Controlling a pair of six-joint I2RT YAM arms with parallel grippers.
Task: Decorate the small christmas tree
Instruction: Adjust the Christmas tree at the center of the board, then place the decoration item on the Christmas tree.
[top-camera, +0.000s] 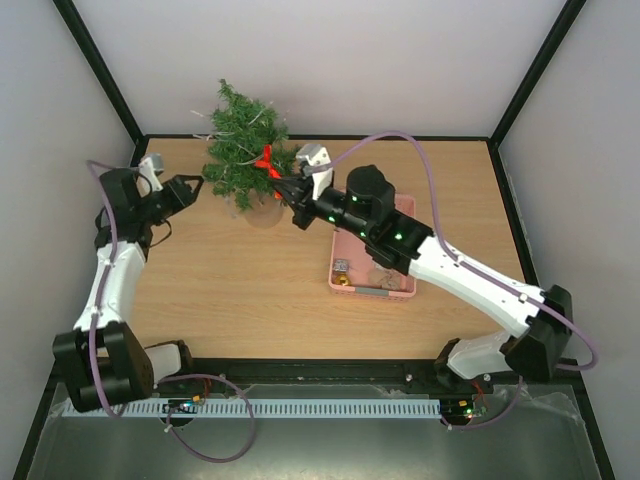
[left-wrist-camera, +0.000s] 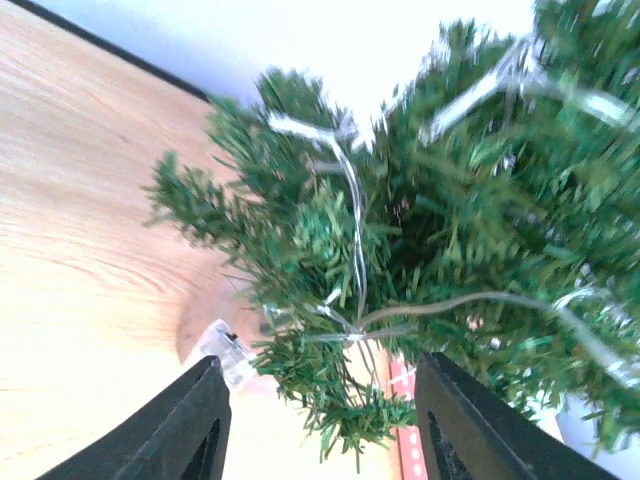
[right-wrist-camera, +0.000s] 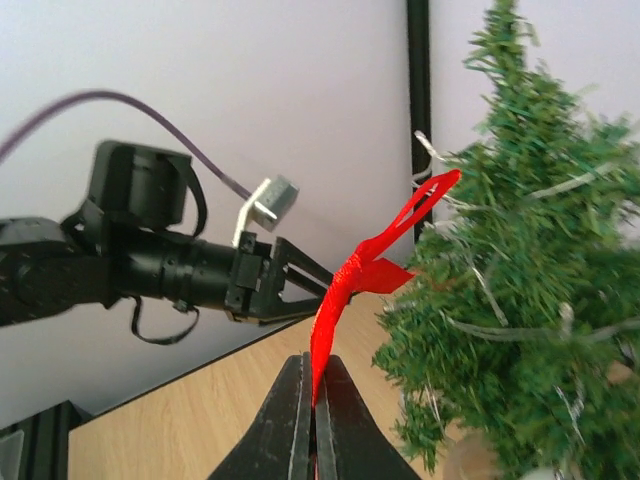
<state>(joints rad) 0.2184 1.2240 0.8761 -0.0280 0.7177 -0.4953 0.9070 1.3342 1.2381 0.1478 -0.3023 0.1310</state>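
The small christmas tree (top-camera: 240, 145) stands at the back of the table on a round clear base, with thin light wires through its dark green branches. It fills the left wrist view (left-wrist-camera: 430, 230) and the right side of the right wrist view (right-wrist-camera: 530, 300). My right gripper (top-camera: 287, 188) is shut on a red ribbon bow (right-wrist-camera: 365, 275), holding it against the tree's right side (top-camera: 265, 160). My left gripper (top-camera: 190, 187) is open and empty just left of the tree, its fingers (left-wrist-camera: 170, 430) stopping short of the branches.
A pink plastic basket (top-camera: 405, 290) with small ornaments sits on the table under my right arm. A small clear battery box (left-wrist-camera: 225, 350) lies by the tree's base. Black frame posts and white walls ring the table.
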